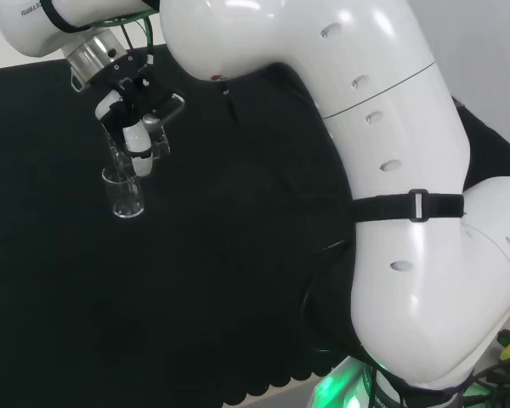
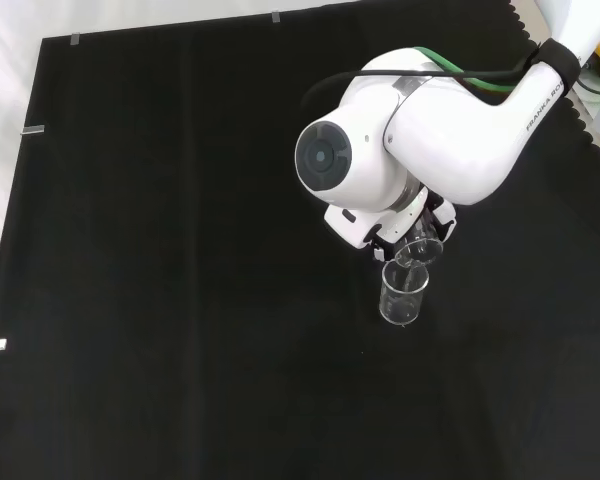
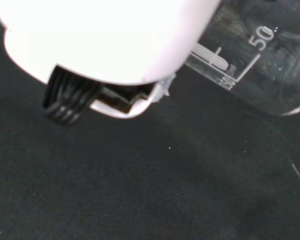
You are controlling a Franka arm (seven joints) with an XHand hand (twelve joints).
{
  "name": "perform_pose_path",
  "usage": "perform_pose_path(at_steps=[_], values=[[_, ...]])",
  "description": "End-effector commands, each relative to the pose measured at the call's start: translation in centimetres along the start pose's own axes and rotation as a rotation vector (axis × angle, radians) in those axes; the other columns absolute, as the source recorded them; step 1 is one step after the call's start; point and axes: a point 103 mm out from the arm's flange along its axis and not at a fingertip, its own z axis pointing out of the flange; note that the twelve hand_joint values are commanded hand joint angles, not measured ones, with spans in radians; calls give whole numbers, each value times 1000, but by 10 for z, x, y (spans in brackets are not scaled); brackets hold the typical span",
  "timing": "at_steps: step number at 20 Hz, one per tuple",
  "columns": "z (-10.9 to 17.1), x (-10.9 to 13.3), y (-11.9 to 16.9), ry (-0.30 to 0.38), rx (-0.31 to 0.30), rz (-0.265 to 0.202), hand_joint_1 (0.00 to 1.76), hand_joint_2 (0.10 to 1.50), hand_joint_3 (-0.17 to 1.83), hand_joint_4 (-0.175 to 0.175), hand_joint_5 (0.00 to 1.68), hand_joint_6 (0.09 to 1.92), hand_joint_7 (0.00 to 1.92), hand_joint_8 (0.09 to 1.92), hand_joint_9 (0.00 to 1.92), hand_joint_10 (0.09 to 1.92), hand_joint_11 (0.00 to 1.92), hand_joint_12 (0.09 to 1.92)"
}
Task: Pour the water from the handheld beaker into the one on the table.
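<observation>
Black cloth covers the table (image 2: 180, 300) across nearly all of my front view, and it is the backdrop in every feed. Next in size is the white arm (image 1: 391, 170), which takes up the right half of the head view and reaches in from the upper right of the front view, its round grey cap facing me near the centre. Below that link I see the robot hand (image 1: 134, 119), in the upper left of the head view, black and white, with its fingers curled around a clear handheld beaker (image 1: 157, 140) that is tipped over, mouth pointing down and to the left there. In the wrist view that held beaker (image 3: 255, 55) lies tilted in the upper right corner, printed scale marks on its wall. I cannot tell from any feed how much water it holds. Standing upright on the cloth directly under the tipped rim is the second beaker (image 2: 402, 292), right of centre in the front view and left of centre in the head view, with the held one's lip just above its mouth.
</observation>
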Motion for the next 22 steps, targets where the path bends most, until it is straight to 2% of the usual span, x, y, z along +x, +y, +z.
perform_pose_path(at_steps=[1,20,22], values=[[-1,0,-1,-26,12,18,1459,424,911,-175,1349,430,1695,87,1536,513,1348,681],[-2,0,-2,-55,19,38,1459,426,910,-175,1350,427,1695,87,1534,515,1347,678],[-2,-1,-3,-56,16,40,1524,476,810,-175,1334,427,1682,87,1556,468,1263,702]])
